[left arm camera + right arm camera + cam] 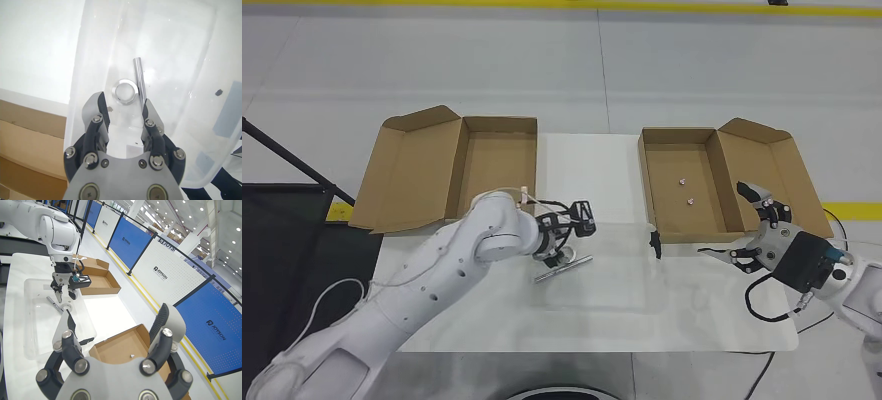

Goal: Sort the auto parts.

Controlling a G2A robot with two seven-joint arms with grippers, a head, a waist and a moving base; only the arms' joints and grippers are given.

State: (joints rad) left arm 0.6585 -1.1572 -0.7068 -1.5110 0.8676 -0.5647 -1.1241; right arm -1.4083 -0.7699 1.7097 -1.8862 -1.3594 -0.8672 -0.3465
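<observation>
At desk (642, 310) centre, in the clear bin (88, 66): stock awaiting sorting.

Item 1: metal ring (125, 101). Bright silver, wide round opening, raised lip, lying flat on the bin floor. Smooth and shiny; I judge it apt to slip unless gripped squarely.

Item 2: metal rod (140, 79). Plain, straight and polished, lying flat along the ring's near side, touching it or nearly so.

Item 3: small black part (654, 243), just beside the near-left corner of the right box (677, 138). I cannot tell whether it lies inside the bin.

Item 4: two small pale parts (682, 181) on the right box floor, far right of the desk.

Item 5: left box (497, 165), cardboard, flap open, far left.

My left end effector (123, 100): fingers spread, holding nothing, hanging just above the ring and apart from it.

My right end effector (115, 309): fingers spread wide, holding nothing, near the right box and well apart from the bin.

Step in hand, as I judge it: picking the ring out of the bin. Next move calls for lowering straight down, setting one finger on each side of the ring, and closing without shoving the rod. Which box the ring belongs in, I cannot tell.
</observation>
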